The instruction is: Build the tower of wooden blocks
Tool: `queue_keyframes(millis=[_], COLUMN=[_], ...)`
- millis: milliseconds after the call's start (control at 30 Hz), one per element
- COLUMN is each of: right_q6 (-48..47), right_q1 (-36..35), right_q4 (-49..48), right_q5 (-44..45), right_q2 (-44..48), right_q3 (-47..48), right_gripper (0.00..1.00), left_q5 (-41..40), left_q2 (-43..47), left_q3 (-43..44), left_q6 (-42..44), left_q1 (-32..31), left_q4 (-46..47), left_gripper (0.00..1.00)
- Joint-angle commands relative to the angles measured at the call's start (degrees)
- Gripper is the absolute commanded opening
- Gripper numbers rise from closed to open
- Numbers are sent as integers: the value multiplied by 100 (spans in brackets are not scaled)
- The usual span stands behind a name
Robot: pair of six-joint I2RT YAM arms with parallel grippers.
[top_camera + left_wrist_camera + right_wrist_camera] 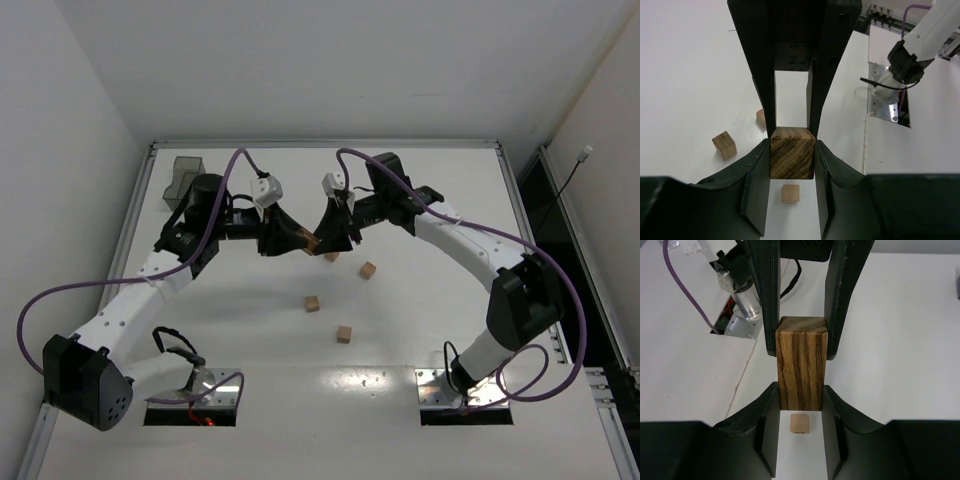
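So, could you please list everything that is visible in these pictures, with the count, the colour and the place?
small plain wooden cubes: four, light brown, loose on the middle of the table, below and near the two grippers
striped oblong wooden block: one, brown with dark grain, held up above the table between both grippers
translucent plastic bin: one, dark grey, far left corner of the table
table: one, white, under everything
cables: two, purple, one looping along each arm
left gripper: one, black, fingers against one end of the striped block
right gripper: one, black, shut on the other end of it
arms: two, white and black, bases at the near edge
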State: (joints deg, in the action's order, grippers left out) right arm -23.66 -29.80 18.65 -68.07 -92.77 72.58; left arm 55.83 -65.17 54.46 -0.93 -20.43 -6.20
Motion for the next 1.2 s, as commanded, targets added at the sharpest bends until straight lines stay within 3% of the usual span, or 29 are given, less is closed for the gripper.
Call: queue_keyframes(millis=[0, 267, 433, 567, 733, 1000, 1100, 1167], right_q6=[-612, -745, -991, -615, 18, 898, 977, 1030], right_q1=[9, 650, 1317, 1765, 2276, 2523, 2576, 2628], right_q4=[366, 1332, 1852, 1249, 991, 710, 631, 631], right_q5=[-32, 2182, 3256, 3861, 4100, 4171, 4381, 4461], right_q2=[127, 532, 987, 1619, 1877, 1877, 1877, 1877], right_q3=[196, -191, -787, -1526, -1940, -1940, -1879, -1818], right_gripper=[23, 38, 38, 38, 38, 38, 38, 44], left_q5=[-713, -1505, -2189, -2770, -3648, -6247, -6550, -6672], left_q2=[-40, -715, -1103, -1410, -1876, -2140, -2193, -2368], left_q3=[398, 1541, 1963, 2069, 2438, 2219, 2051, 1981], left_q6=[408, 1323, 1122, 630, -177, -1470, -1647, -1647], left_q1=[-32, -93, -365, -681, -1304, -1974, -2115, -2307], left_q4=[-583, -2165, -2228, -2018, -2017, -1534, -1280, -1217], left_gripper=[0, 0, 0, 0, 0, 0, 0, 0])
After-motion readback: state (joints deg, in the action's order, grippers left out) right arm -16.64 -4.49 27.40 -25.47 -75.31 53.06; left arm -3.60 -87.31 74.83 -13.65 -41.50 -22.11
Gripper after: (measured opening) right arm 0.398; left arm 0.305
